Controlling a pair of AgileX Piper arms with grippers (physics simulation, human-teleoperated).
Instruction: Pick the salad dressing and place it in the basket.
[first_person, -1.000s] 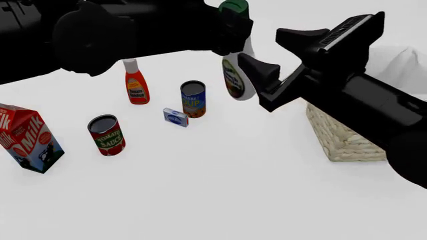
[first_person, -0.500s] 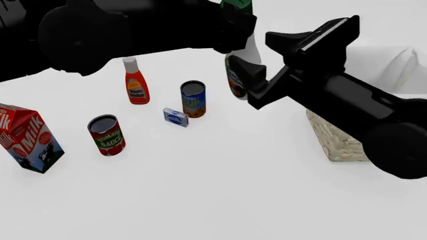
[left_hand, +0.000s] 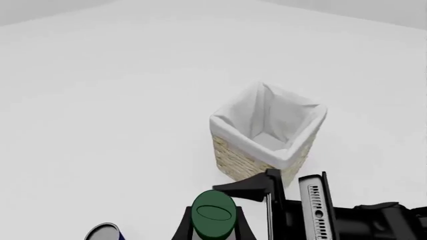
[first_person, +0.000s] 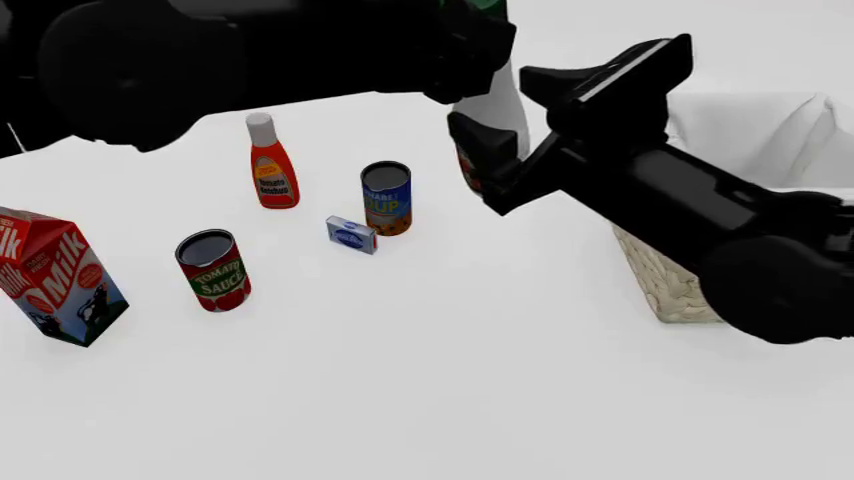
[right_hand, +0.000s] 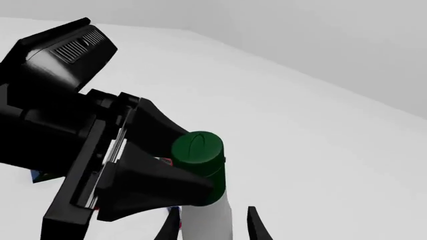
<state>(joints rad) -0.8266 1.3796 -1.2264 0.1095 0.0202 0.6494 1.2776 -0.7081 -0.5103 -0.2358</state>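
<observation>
The salad dressing (first_person: 502, 108), a tall white bottle with a dark green cap, hangs above the table at the back centre. My left gripper (first_person: 467, 45) is shut on its neck just under the cap, as the left wrist view (left_hand: 213, 218) and right wrist view (right_hand: 197, 150) show. My right gripper (first_person: 497, 100) is open, with one finger on each side of the bottle's white body (right_hand: 207, 220). The wicker basket (first_person: 667, 280) with white lining stands to the right, partly hidden by the right arm; it shows whole in the left wrist view (left_hand: 240, 160).
On the table's left half stand a red ketchup bottle (first_person: 272, 165), a soup can (first_person: 386, 197), a small blue box (first_person: 351, 235), a tomato sauce can (first_person: 212, 270) and a milk carton (first_person: 54, 277).
My right gripper has moved left and now straddles the bottle. The left gripper has raised the bottle slightly.
</observation>
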